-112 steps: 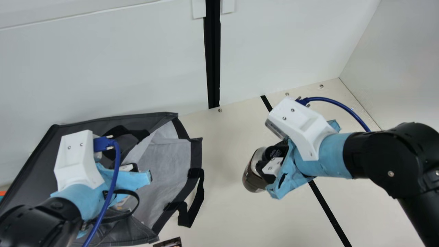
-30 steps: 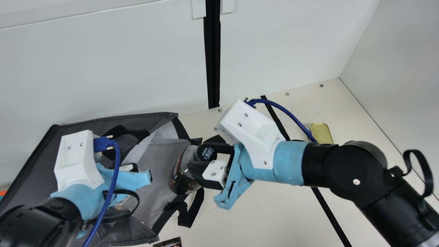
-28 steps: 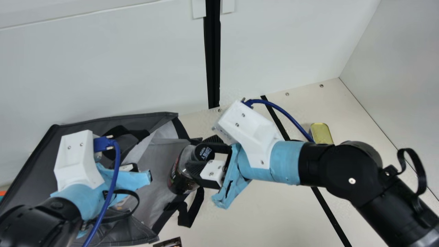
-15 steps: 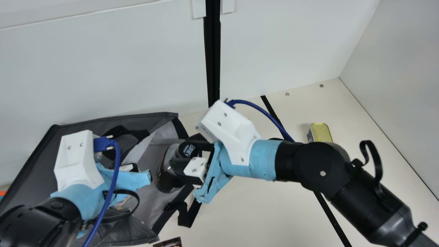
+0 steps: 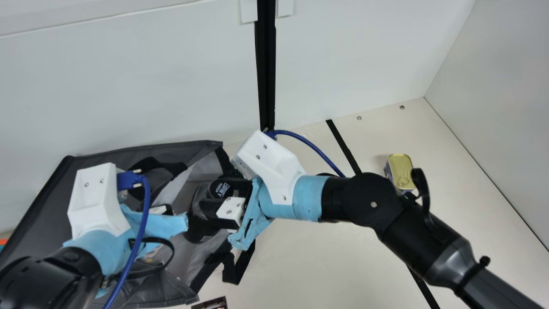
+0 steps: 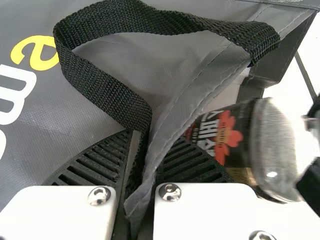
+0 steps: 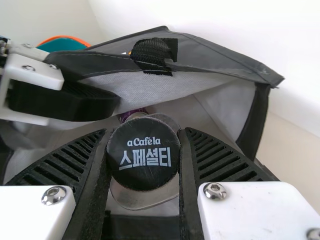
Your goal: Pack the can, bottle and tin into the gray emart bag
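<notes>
Round the bottle (image 7: 144,153), right claw (image 5: 215,189) snug

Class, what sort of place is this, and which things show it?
Probably a robot lab's test booth: plain white panels stand behind a cream table, where the left gripper pinches a gray bag and the right gripper holds a bottle.

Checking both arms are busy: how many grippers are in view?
2: the left gripper pinches the bag by its edge; the right gripper holds the bottle at the bag's opening.
</notes>
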